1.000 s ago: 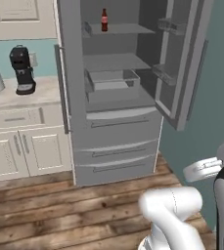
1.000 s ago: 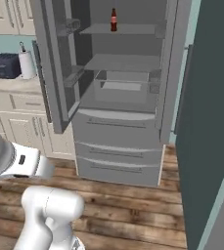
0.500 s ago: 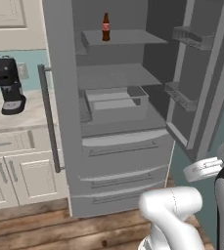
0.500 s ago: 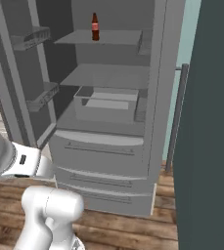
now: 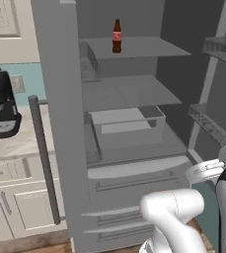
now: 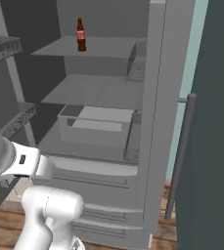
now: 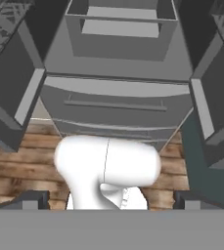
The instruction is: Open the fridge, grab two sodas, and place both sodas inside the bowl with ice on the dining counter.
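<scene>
In the left base view the fridge [image 5: 129, 163] stands with both upper doors swung open, its grey interior facing the camera. One soda [image 5: 117, 36] stands upright on the top shelf, toward the front and left of the shelf's middle, with bare shelf all around it. Below that comes a second shelf, then a clear bin [image 5: 128, 124] resting on the lowest shelf, and under it the closed lower drawers [image 5: 134, 178]. The left door's long bar handle [image 5: 44, 158] runs down in front of the wall bench [image 5: 16, 148], where a black coffee machine [image 5: 2, 105] sits above cream cabinets. In the right base view the same soda [image 6: 81, 35] shows upright at the left part of the top shelf, and the fridge [image 6: 108, 166] rises behind the arm's white elbow; the right door's bar handle [image 6: 180, 156] hangs at the right, beside a dark grey panel. In the hand view the gripper [image 7: 111, 201] points at the lower drawers over a wooden floor [image 7: 15, 166], its two dark fingertips [image 7: 31, 200] standing wide apart at the bottom corners with nothing between them, well short of the fridge front.
</scene>
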